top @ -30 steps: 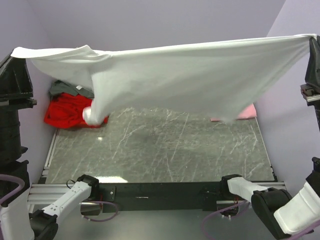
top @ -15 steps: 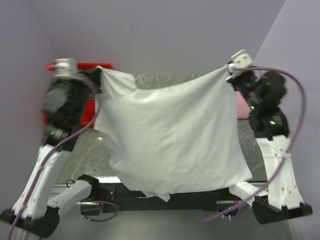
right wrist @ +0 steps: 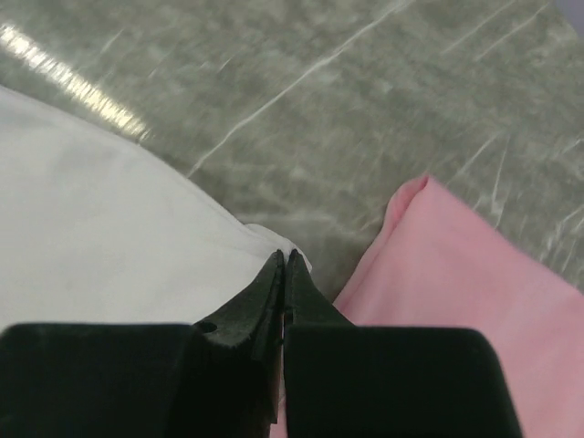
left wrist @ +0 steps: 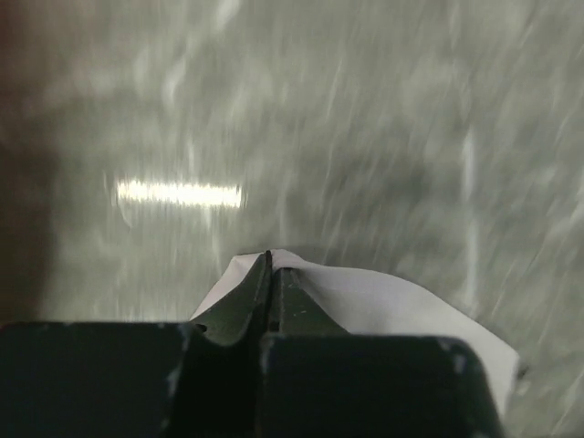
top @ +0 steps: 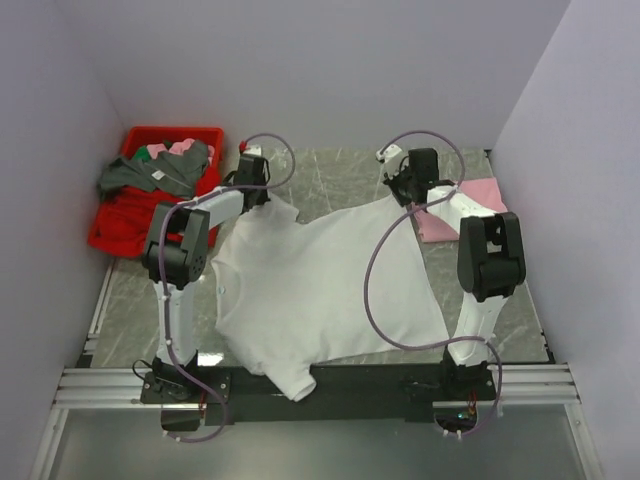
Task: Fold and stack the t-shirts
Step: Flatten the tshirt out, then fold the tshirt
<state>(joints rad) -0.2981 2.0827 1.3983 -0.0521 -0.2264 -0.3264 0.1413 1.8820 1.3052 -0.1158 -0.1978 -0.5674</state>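
At the far corners of the white t-shirt point(top: 320, 280), left gripper point(top: 262, 195) and right gripper point(top: 400, 192) are each clamped on cloth, apparently spreading it flat for folding, with the pink t-shirt point(top: 485, 192) just beside it.

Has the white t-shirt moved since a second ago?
Yes. From stretched high in the air, the white t-shirt has come down onto the table, spread out right of the red bin.
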